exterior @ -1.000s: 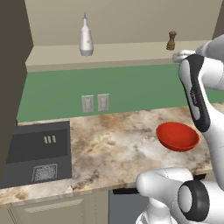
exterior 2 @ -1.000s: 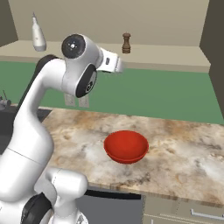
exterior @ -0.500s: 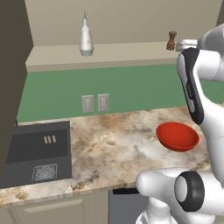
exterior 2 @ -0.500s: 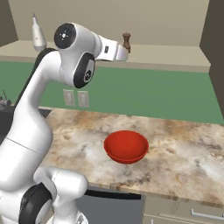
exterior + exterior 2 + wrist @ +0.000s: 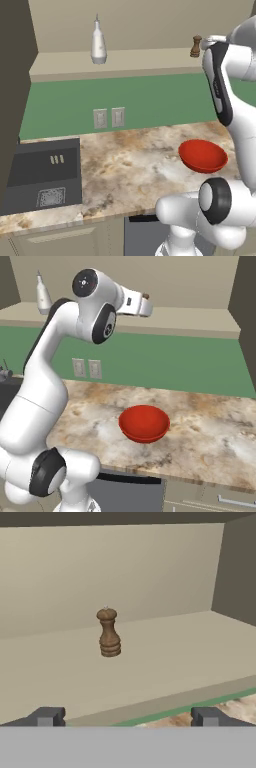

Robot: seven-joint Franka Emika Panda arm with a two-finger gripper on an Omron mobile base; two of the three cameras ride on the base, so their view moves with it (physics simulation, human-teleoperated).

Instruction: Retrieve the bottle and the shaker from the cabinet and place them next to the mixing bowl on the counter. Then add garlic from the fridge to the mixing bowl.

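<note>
The gripper stands fully open and empty, its two dark tips spread wide at the front of the cabinet shelf. Ahead of it, slightly left of the midline between the tips, the shaker stands upright on the shelf, long axis vertical, well apart from the fingers — a straight advance with a small leftward correction would, in my judgement, bring it between the jaws. The bottle stands upright far along the same shelf, well clear. The mixing bowl sits on the counter below. Against the earlier frames, the hand has risen and swung toward the shaker — it now sits at shelf height still short of it.
</note>
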